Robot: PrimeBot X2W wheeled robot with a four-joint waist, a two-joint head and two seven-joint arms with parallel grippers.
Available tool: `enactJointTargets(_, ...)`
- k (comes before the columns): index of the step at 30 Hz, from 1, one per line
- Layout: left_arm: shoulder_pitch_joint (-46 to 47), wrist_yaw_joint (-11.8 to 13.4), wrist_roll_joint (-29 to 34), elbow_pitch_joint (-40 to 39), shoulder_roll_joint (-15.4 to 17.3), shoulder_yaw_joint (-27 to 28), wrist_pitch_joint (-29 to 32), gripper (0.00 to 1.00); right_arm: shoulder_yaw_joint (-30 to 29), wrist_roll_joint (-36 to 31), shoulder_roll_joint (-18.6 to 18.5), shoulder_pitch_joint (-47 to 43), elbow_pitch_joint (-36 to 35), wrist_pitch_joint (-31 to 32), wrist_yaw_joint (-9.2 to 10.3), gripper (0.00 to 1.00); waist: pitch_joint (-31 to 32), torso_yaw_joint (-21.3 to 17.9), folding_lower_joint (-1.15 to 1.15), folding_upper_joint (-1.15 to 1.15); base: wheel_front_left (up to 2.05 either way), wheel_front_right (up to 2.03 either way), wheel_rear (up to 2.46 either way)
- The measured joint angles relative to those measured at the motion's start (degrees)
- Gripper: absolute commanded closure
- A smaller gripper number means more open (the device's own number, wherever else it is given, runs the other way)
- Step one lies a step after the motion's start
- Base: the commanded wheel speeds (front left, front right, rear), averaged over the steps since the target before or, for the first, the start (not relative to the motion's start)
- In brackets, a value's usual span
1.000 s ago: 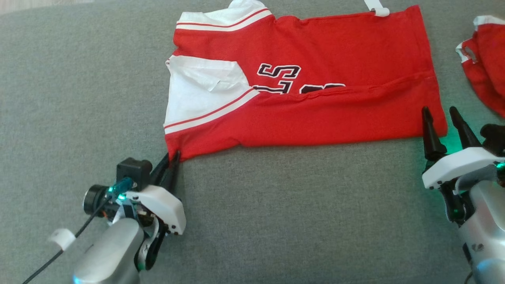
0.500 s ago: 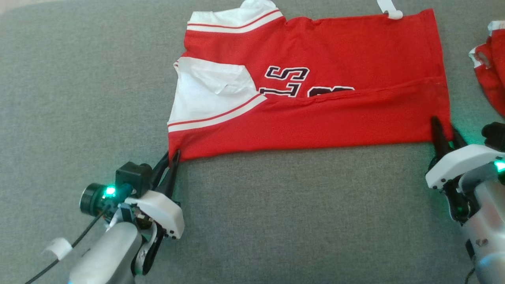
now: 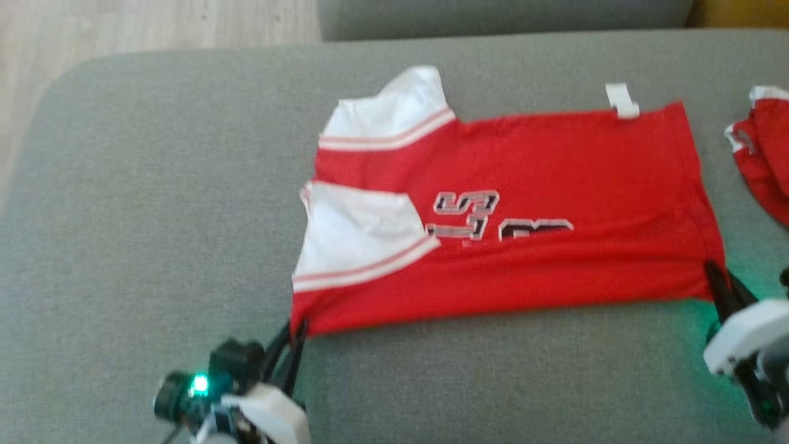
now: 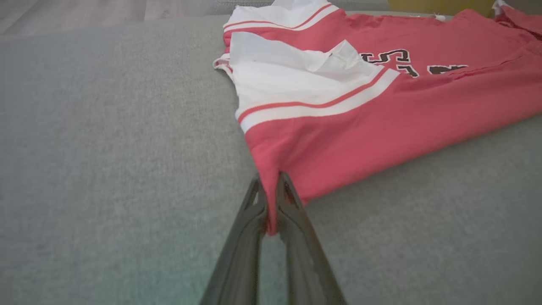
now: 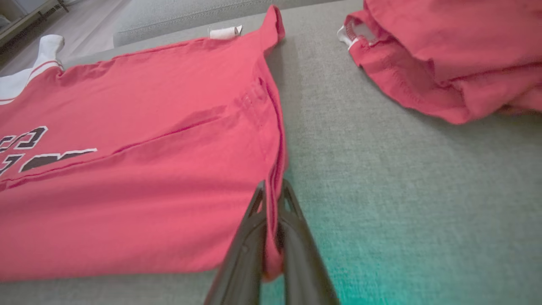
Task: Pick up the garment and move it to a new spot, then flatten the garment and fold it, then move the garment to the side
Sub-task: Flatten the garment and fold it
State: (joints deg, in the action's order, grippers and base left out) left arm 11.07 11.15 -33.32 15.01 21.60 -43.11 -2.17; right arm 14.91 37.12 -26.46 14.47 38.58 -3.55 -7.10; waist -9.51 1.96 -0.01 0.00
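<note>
— Where's the jersey (image 3: 555,185)?
— Flat on the grey sofa (image 3: 154,216), its near strip folded over, white sleeves toward 9 o'clock, hem toward 3.
— The left hand (image 3: 294,336)?
— Clenched on the jersey's 7 o'clock corner, red cloth pinched between its fingers.
— And the right hand (image 3: 718,280)?
— Clenched on the 4 o'clock corner, at the hem.
— Anything else?
— A second red garment (image 3: 764,160) lies crumpled at 3 o'clock, apart from the jersey. A white tag (image 3: 622,102) sticks out at 1 o'clock.
</note>
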Motion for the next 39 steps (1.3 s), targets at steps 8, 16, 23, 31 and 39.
enactJointTargets(8,-8.2,3.1,-0.6,-6.0,0.9,-1.4,0.1,1.0,-2.1,1.2,-2.6,-10.0,-6.2,2.4,0.0,1.0,2.8,1.3,0.0,0.0,0.0,0.0,0.0)
enactJointTargets(16,-12.8,4.8,-1.9,-9.9,3.0,-2.0,2.0,1.0,-6.5,-0.2,-1.6,-17.7,-11.7,5.5,-0.01,0.91,3.9,0.9,0.0,0.0,0.0,0.0,0.0)
enactJointTargets(23,-12.8,5.5,-2.1,-10.5,3.8,-2.4,3.7,0.0,-10.7,-3.4,0.0,-18.8,-14.8,7.3,0.0,0.0,3.7,0.0,0.01,0.0,0.0,0.0,0.0)
enactJointTargets(31,-9.5,5.5,-2.0,-13.5,6.9,0.1,4.4,0.0,-15.2,-6.8,2.2,-18.9,-20.5,7.5,0.0,0.0,3.7,-1.6,0.0,0.0,0.0,0.0,0.0)
enactJointTargets(39,15.1,-4.2,-0.6,-13.5,12.1,3.8,11.9,0.0,-15.2,-9.5,4.3,-18.0,-25.9,8.1,0.0,0.0,0.2,-4.3,0.01,0.0,0.0,0.0,0.0)
